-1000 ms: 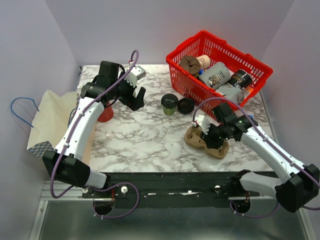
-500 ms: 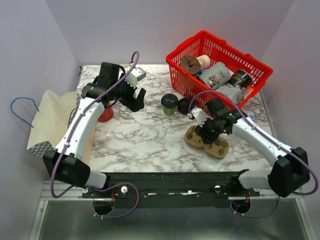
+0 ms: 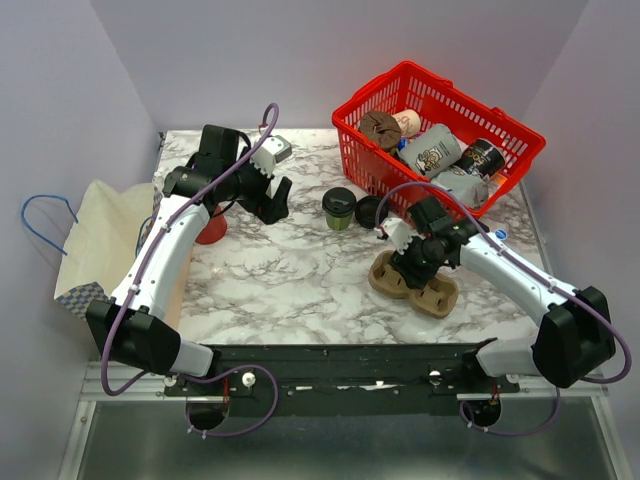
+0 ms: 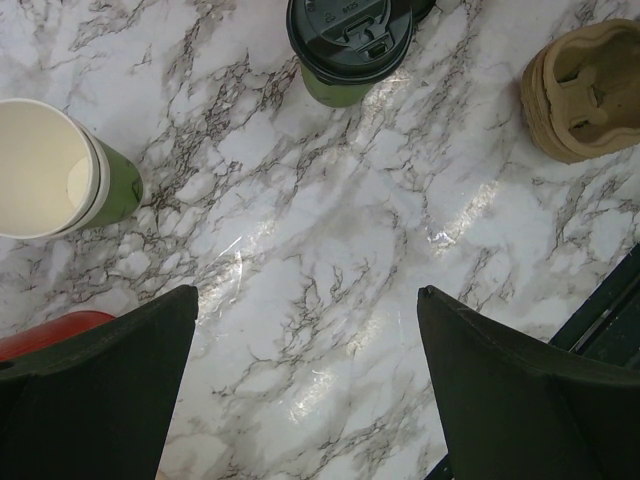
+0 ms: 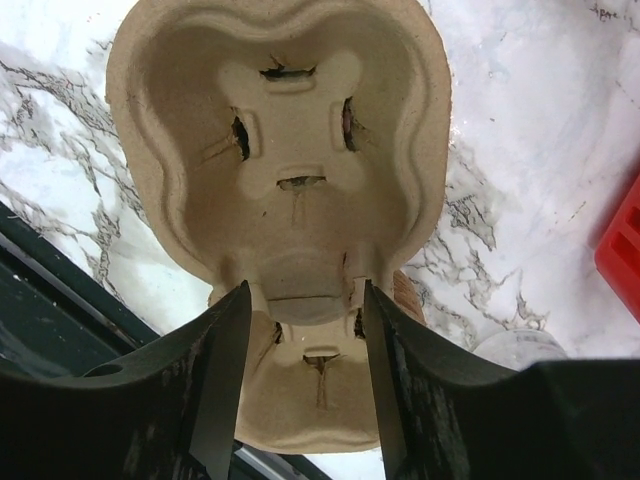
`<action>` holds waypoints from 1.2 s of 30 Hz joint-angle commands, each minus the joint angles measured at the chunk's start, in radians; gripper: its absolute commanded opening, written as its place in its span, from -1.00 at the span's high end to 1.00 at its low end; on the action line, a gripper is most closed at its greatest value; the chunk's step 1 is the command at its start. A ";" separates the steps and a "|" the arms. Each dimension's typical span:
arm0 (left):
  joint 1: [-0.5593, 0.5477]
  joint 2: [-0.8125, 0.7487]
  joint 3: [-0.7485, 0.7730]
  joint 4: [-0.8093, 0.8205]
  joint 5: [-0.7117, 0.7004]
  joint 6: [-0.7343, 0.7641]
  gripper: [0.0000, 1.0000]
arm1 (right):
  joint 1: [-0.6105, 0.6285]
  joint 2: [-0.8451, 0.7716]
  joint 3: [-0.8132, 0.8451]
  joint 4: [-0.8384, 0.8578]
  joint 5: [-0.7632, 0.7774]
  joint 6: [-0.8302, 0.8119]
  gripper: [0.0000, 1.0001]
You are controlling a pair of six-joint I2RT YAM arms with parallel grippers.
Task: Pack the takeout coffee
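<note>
— Locating the takeout coffee [image 3: 339, 208] first: where is it from the red basket [image 3: 370, 88]?
— Upright on the marble table [image 3: 290, 280], just left of the basket's near-left corner, black lid on. Neither gripper touches it. A loose black lid [image 3: 371, 211] lies between it and the basket, right beside the cup.
— Left gripper [image 4: 305, 295]?
— Well left of the basket, hanging over bare marble and pointing down at a slant. Jaws spread wide, only tabletop between them. In its wrist view the coffee sits at the top edge, beyond the fingertips.
— Other cups?
— Lidless green paper cup [image 4: 55, 170], white inside, upright, farther from the basket than the coffee. Red cup [image 3: 210, 230] farther left again, partly under the left arm.
— Right gripper [image 5: 302, 290]?
— In front of the basket, on the arm-base side, down on the brown pulp cup carrier [image 5: 280, 130]. The carrier lies flat with its wells facing up. The fingers [image 5: 215, 380] straddle the narrow bridge between the two wells, jaws part open with the bridge in the gap. Cannot tell whether they pinch it or only flank it.
— Anything else?
— Paper bag [image 3: 95, 235] with a blue handle, at the table's left edge, farthest from the basket. The basket itself holds cans and packets lying loose.
</note>
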 commanded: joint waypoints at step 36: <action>0.001 -0.018 -0.013 0.009 0.027 0.007 -0.97 | -0.003 -0.016 0.012 -0.078 0.070 -0.057 0.44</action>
